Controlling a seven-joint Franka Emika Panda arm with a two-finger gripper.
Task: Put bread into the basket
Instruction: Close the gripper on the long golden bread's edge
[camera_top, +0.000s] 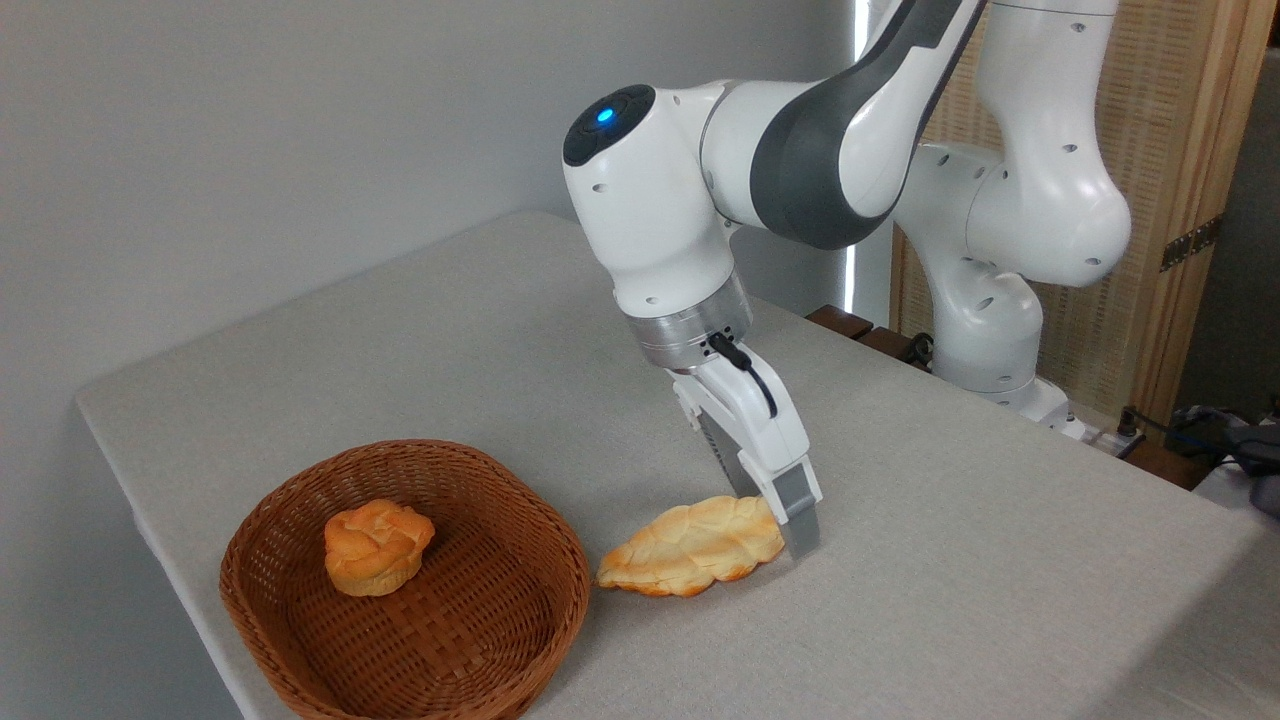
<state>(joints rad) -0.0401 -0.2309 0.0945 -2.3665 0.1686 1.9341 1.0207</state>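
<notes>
The bread (690, 548), a long flat pale golden pastry with toasted orange patches, lies on the grey table just right of the basket. The reddish-brown wicker basket (520, 640) stands at the front left; the bread's left tip nearly touches its rim. My gripper (772, 512) is down at the bread's right end, open, with its fingers set wide on either side of that end. The near finger (797, 510) reaches the tabletop beside the bread, and the far finger is partly hidden behind it.
A small round orange knotted bun (377, 546) sits inside the basket, left of its middle. The table's front left edge (170, 580) runs close past the basket. The arm's base (990, 340) stands at the back right, before a wooden screen.
</notes>
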